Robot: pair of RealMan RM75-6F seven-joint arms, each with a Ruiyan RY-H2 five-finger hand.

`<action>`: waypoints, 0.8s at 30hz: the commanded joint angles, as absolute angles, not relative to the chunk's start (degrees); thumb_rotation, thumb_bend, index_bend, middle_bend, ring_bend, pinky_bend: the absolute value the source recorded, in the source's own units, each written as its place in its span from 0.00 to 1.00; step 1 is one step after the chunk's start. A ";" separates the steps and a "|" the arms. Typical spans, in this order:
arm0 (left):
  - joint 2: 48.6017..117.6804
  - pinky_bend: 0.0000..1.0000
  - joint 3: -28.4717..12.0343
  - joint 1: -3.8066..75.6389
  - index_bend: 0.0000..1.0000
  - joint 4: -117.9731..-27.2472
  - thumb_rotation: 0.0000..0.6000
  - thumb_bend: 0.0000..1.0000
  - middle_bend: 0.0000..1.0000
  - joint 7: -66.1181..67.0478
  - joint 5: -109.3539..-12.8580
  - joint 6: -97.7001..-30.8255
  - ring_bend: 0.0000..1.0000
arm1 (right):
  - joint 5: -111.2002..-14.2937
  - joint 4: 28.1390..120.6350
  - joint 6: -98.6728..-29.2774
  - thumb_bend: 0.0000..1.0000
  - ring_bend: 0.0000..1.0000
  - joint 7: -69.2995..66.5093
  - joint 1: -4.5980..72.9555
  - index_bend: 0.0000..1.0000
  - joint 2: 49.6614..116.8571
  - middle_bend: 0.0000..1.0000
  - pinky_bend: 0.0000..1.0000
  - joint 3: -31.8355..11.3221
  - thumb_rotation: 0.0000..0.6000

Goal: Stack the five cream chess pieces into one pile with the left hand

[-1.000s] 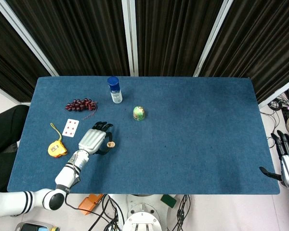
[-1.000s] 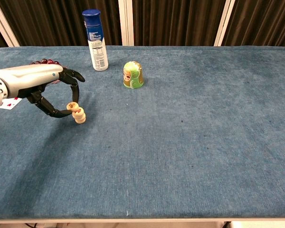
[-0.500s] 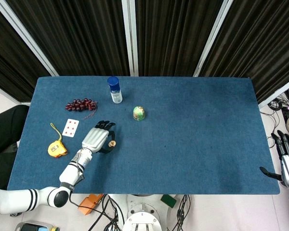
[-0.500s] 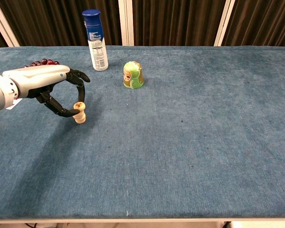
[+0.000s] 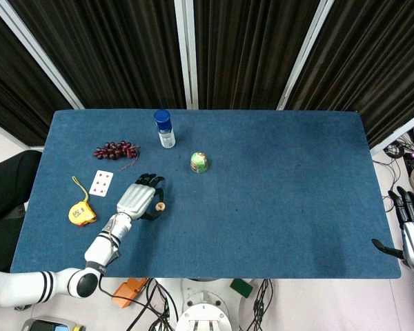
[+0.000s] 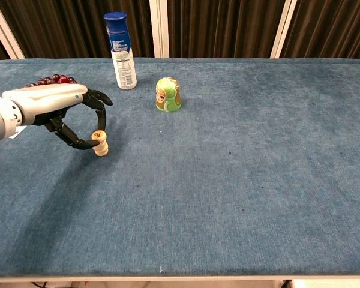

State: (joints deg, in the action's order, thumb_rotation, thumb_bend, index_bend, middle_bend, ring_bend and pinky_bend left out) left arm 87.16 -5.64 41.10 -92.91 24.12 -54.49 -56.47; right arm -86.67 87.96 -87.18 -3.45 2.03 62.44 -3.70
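Note:
A short pile of cream chess pieces (image 6: 100,146) stands on the blue table (image 6: 228,180), left of centre; from above it shows as one small disc (image 5: 161,205). My left hand (image 6: 54,108) reaches in from the left, its thumb and a finger curved around the pile's top piece (image 6: 97,136), pinching it as it sits on the pile. From the head view, the left hand (image 5: 139,200) lies just left of the disc. My right hand (image 5: 410,227) hangs off the table's right edge with fingers spread and empty.
A blue-capped bottle (image 6: 120,51) and a green dome-shaped figure (image 6: 167,95) stand behind the pile. Dark grapes (image 5: 115,149), a playing card (image 5: 101,183) and a yellow tape measure (image 5: 81,212) lie to the left of my hand.
My left hand carried a cream piece rightward and set it on top of the pile. Since then the hand has lowered slightly. The right hand has not moved.

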 commanded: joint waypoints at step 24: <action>84.06 0.00 -6.56 39.74 0.43 -96.28 1.00 0.30 0.08 21.67 -56.13 -58.31 0.00 | -86.79 87.77 -87.65 0.12 0.00 -3.94 1.74 0.00 62.36 0.00 0.00 -3.65 1.00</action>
State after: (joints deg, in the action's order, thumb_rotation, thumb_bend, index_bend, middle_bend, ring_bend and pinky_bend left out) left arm 84.91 -6.28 40.31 -95.40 22.63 -55.37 -57.60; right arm -86.79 87.77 -87.65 -3.94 1.74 62.37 -3.65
